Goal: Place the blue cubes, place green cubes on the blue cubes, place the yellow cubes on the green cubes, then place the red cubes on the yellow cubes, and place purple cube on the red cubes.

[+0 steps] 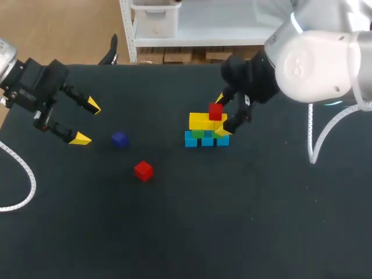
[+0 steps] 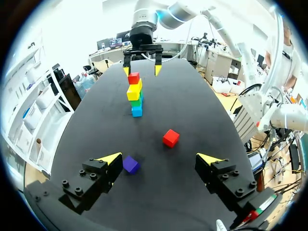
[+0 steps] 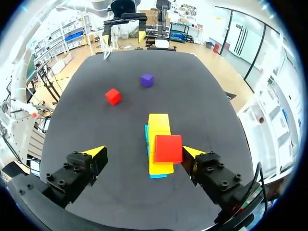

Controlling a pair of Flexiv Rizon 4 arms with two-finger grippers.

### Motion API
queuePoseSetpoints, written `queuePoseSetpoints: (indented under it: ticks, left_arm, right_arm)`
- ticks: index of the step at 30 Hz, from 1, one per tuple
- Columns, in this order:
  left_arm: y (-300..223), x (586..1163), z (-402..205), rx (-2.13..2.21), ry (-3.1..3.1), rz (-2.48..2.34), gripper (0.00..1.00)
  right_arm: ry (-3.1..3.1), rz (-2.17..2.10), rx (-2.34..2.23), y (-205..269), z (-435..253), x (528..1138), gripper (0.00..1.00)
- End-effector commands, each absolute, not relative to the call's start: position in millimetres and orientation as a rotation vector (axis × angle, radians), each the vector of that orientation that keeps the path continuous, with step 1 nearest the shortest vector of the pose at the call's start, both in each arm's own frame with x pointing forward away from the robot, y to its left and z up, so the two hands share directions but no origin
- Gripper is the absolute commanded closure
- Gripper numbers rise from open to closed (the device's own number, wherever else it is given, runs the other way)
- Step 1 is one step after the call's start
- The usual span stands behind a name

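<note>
Closest to the lens is the white joint of my right arm (image 1: 314,58). Below it the right gripper (image 1: 222,114) hangs at the stack (image 1: 206,131), which stands near the middle of the dark table (image 1: 174,232). The stack is built in layers: blue cubes (image 1: 206,140) in a row at the bottom, green cubes (image 1: 199,133) on them, and yellow cubes (image 1: 200,121) on the green. One red cube (image 1: 215,111) sits on top, toward the end of the yellow layer that faces my right arm.

The right gripper's fingers are spread, one on either side of the stack's top. In the right wrist view the red cube (image 3: 168,148) lies just beside one yellow tip and well apart from the other, so it is not pinched. Whether that nearer tip touches the cube, I cannot tell.

To the stack's left, well apart from it, the purple cube (image 1: 120,139) lies flat on the table. A loose red cube (image 1: 143,170) rests between the purple cube and the stack, nearer my side of the table than either.

Farther left of the stack than the purple cube, the left gripper (image 1: 87,122) hangs with its fingers spread wide and nothing between them. In the left wrist view the purple cube (image 2: 131,164) sits just ahead of one tip, with the stack (image 2: 136,96) far beyond.
</note>
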State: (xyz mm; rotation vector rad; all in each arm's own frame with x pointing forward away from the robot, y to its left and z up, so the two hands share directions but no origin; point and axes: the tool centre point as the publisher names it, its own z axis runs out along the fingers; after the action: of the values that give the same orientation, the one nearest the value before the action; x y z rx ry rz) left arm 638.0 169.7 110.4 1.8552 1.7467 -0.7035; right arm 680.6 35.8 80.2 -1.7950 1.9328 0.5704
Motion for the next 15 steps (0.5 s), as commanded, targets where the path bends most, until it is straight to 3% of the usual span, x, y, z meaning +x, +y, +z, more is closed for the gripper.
queuePoseSetpoints:
  ticks: [1, 15]
  left_arm:
    - [170.8, 638.5, 109.5, 1.856, 1.741, -0.705, 0.00]
    - [170.8, 638.5, 109.5, 1.856, 1.741, -0.705, 0.00]
  right_arm:
    - [1.928, 0.573, -1.794, 34.5, 80.6, 679.1, 0.00]
    - [1.915, 0.580, -1.804, 38.0, 80.0, 678.0, 0.00]
